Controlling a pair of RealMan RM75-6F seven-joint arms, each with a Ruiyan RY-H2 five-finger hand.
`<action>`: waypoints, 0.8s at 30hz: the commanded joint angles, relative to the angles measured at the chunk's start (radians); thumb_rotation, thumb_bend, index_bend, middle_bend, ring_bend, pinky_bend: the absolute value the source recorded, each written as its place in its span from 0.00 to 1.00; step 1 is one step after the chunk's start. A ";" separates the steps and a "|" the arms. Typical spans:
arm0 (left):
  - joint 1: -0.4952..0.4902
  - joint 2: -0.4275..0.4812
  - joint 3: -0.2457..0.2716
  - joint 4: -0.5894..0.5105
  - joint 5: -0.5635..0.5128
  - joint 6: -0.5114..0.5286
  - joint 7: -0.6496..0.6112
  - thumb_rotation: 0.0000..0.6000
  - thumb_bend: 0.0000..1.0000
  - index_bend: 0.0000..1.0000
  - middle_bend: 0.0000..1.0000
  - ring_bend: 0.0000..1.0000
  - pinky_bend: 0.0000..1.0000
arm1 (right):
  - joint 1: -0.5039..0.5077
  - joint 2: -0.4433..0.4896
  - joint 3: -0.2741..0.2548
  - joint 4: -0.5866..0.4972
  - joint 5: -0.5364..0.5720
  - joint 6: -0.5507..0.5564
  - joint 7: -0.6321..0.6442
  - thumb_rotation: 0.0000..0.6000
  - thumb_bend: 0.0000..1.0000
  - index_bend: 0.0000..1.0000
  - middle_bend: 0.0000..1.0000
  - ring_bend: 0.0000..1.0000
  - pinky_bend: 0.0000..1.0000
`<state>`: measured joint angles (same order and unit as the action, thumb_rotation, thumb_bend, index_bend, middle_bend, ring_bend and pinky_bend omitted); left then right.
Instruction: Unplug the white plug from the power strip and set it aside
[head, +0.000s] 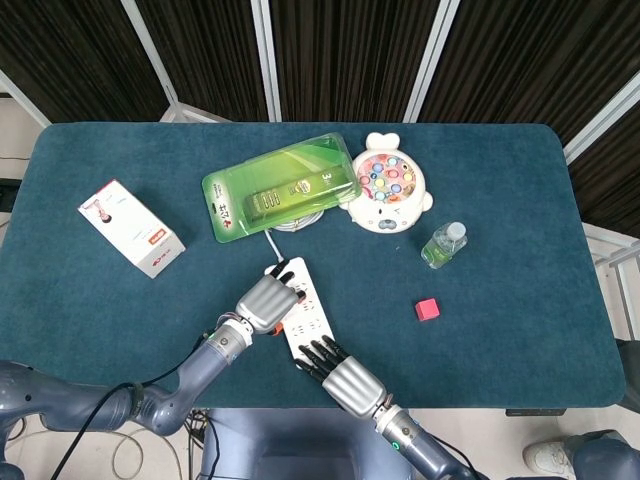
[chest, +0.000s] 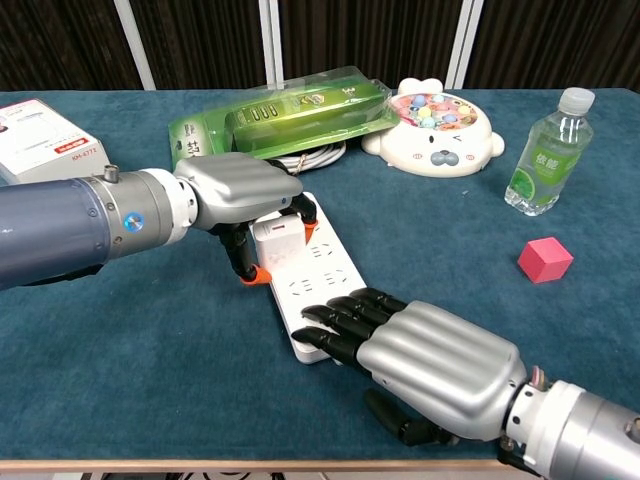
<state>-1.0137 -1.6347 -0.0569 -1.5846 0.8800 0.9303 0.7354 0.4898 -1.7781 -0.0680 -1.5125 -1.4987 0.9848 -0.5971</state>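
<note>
The white power strip (chest: 310, 285) (head: 312, 322) lies at the table's near middle, its cord running back toward the green package. The white plug (chest: 279, 240) sits in the strip's far end. My left hand (chest: 235, 190) (head: 268, 300) pinches the plug between thumb and orange-tipped fingers. My right hand (chest: 430, 360) (head: 340, 375) presses its black fingertips down on the strip's near end. In the head view the left hand hides the plug.
A green blister pack (chest: 285, 115) lies behind the strip. A fish toy (chest: 435, 130), a small bottle (chest: 540, 155) and a red cube (chest: 545, 260) are to the right. A white and red box (head: 130, 228) sits at far left.
</note>
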 joint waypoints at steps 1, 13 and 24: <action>0.002 -0.002 0.000 0.002 0.005 0.004 -0.004 1.00 0.32 0.59 0.65 0.19 0.06 | 0.000 0.000 -0.001 0.001 0.000 0.001 0.001 1.00 0.75 0.04 0.06 0.05 0.09; 0.008 -0.010 -0.008 0.005 0.027 0.015 -0.021 1.00 0.34 0.64 0.70 0.21 0.07 | -0.001 0.003 -0.008 0.001 -0.001 0.004 0.000 1.00 0.75 0.04 0.06 0.05 0.09; 0.013 -0.022 -0.024 -0.001 0.041 0.034 -0.028 1.00 0.34 0.65 0.71 0.22 0.08 | -0.003 0.000 -0.017 0.000 -0.004 0.005 0.005 1.00 0.76 0.04 0.06 0.05 0.09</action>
<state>-1.0006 -1.6569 -0.0806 -1.5855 0.9205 0.9641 0.7077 0.4873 -1.7777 -0.0846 -1.5128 -1.5027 0.9899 -0.5926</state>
